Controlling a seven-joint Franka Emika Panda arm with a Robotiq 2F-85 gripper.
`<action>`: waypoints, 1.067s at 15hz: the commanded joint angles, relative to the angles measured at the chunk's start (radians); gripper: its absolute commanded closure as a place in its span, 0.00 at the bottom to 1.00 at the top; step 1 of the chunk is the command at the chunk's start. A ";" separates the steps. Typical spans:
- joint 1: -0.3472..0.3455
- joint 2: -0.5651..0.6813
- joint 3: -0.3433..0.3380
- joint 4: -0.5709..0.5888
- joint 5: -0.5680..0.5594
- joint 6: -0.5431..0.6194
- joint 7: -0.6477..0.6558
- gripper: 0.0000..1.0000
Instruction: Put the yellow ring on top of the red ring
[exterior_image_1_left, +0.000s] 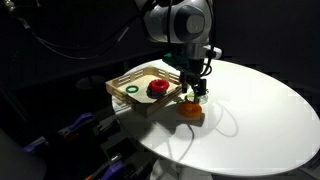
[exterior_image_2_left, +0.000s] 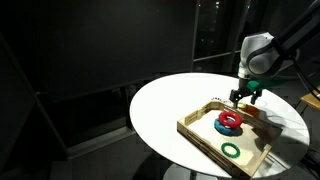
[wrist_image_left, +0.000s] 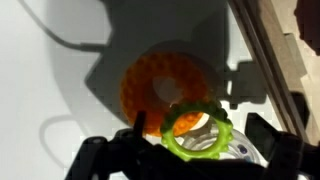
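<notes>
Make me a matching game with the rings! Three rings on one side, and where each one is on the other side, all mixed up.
Things:
1. yellow ring
2. orange ring
3. red ring

Places:
A. inside the wooden tray
B. on the white table, next to the tray
C. right at the gripper

Pairs: 1-C, 2-B, 3-A
</notes>
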 joint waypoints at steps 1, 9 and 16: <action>0.015 0.004 -0.016 0.000 -0.023 0.010 0.030 0.00; 0.019 0.014 -0.020 0.001 -0.025 0.010 0.035 0.00; 0.022 0.019 -0.023 0.001 -0.025 0.011 0.040 0.00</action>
